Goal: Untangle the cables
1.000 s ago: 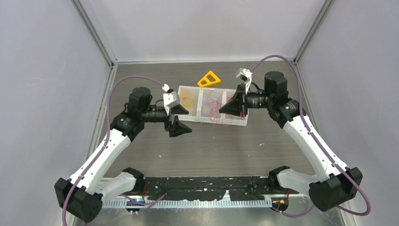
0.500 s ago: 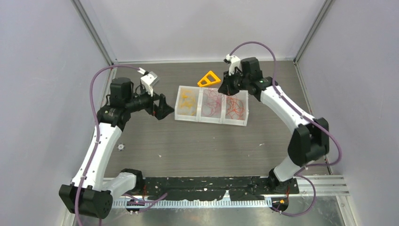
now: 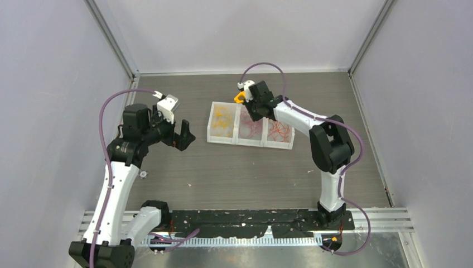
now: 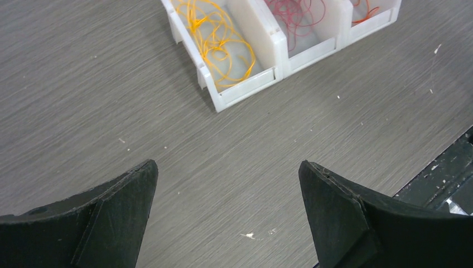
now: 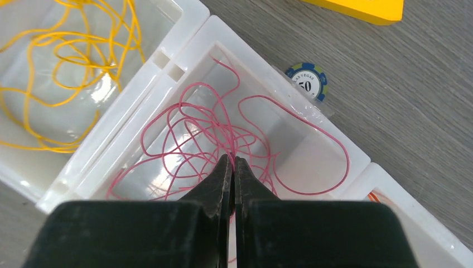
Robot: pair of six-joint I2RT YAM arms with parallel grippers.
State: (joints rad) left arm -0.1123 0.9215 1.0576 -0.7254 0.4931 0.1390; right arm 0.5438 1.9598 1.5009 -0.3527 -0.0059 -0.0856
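Note:
A white three-compartment tray (image 3: 248, 142) holds the cables. Yellow cables (image 3: 223, 119) fill its left bin, pink-red cables (image 3: 252, 128) the middle one, and orange-red cables (image 3: 279, 130) the right one. My right gripper (image 3: 253, 113) hangs over the middle bin. In the right wrist view it (image 5: 231, 160) is shut, with a strand of the pink cables (image 5: 195, 125) pinched at its tips. My left gripper (image 3: 186, 138) is left of the tray, above bare table. In the left wrist view it (image 4: 227, 165) is wide open and holds nothing.
A yellow triangle (image 3: 240, 97) lies behind the tray, partly hidden by the right wrist. A blue poker chip (image 5: 307, 82) lies beside the tray's back wall. A small white piece (image 3: 143, 173) sits on the table near the left arm. Black strip (image 3: 251, 215) runs along the near edge.
The left gripper has pulled back leftward from the tray and opened fully. The right gripper has come down to the middle bin. Pink strands no longer spill over the tray's front.

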